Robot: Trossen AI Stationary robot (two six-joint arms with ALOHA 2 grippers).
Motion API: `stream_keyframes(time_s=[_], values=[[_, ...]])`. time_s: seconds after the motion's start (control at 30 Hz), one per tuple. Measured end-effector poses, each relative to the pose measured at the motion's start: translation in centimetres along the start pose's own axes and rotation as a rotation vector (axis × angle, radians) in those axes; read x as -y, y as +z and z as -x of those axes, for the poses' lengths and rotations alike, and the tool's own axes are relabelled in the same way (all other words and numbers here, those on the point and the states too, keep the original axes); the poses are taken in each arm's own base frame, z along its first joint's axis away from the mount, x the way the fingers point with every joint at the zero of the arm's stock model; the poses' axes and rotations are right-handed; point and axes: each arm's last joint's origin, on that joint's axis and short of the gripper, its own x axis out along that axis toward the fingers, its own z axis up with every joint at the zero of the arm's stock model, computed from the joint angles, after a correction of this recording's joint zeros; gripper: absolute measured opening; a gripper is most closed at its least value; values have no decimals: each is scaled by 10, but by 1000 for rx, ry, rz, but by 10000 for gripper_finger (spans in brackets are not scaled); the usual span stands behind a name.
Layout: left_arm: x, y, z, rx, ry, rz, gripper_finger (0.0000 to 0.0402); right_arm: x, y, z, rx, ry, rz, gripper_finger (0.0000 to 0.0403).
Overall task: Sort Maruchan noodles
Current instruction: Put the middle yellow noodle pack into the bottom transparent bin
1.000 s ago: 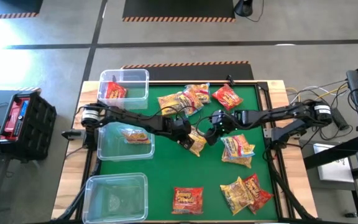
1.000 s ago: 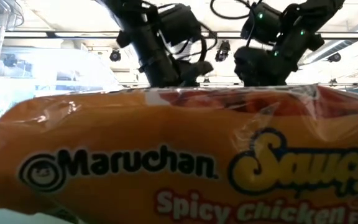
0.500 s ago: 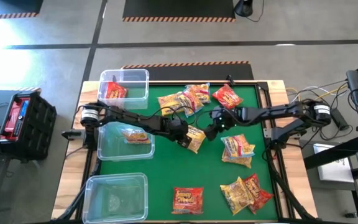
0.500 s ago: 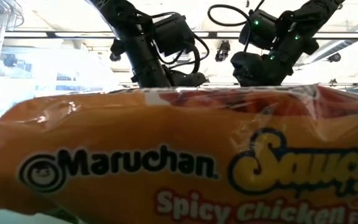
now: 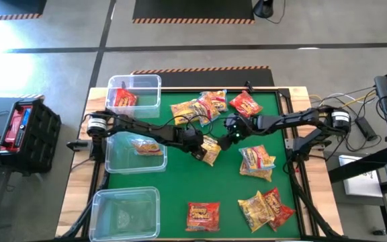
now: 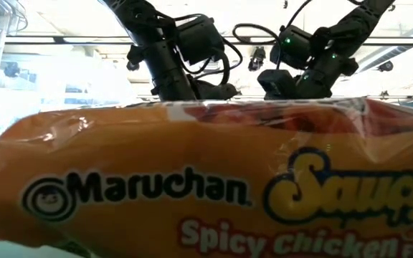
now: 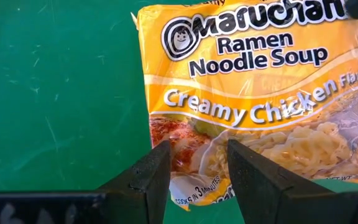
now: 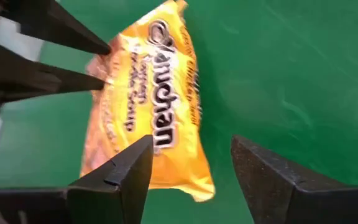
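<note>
The sorting was barely begun. Of the three clear bins along the left edge of the green mat (image 5: 180,195), the far bin (image 5: 134,93) held one red packet (image 5: 123,99), the middle bin (image 5: 135,153) held one yellow packet (image 5: 146,146), and the near bin (image 5: 125,213) showed nothing inside. The rest of the Maruchan noodles remained loose on the mat: a cluster (image 5: 207,104) toward the far edge, a pair (image 5: 256,162) toward the right side, and three (image 5: 266,208) near the front.

At the mat's centre, the left gripper (image 7: 197,163) was partly open just above the end of a yellow Creamy Chicken packet (image 7: 253,93), its two fingers not yet pinching the wrapper. The right gripper (image 8: 191,158) hovered just beside the same packet with its fingers spread wide, holding nothing.

Judging by this, roughly ten packets were left to place, the yellow one under the left gripper likely bound for the middle bin.
</note>
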Motion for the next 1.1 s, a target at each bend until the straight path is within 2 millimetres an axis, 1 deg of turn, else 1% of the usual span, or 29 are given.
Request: stream_keyframes(time_s=[0.1,0.4,0.57,0.73,0.87,1.1], values=[[-1,-1,0,-4,5,-2,139,1,1,-8,3,11,-53,212],[-2,-2,-1,-14,17,-4,139,1,3,-30,-53,140,-149,212],[-2,-3,-1,-19,22,-7,139,-2,0,-36,-93,184,-182,212],[-2,-3,-1,-18,24,-5,139,-4,-2,-37,-118,203,-178,208],[-2,-2,-1,-17,24,-2,139,-6,-4,-37,-125,210,-165,189],[3,3,3,-2,15,-12,139,-7,-5,-36,-171,254,-119,131]])
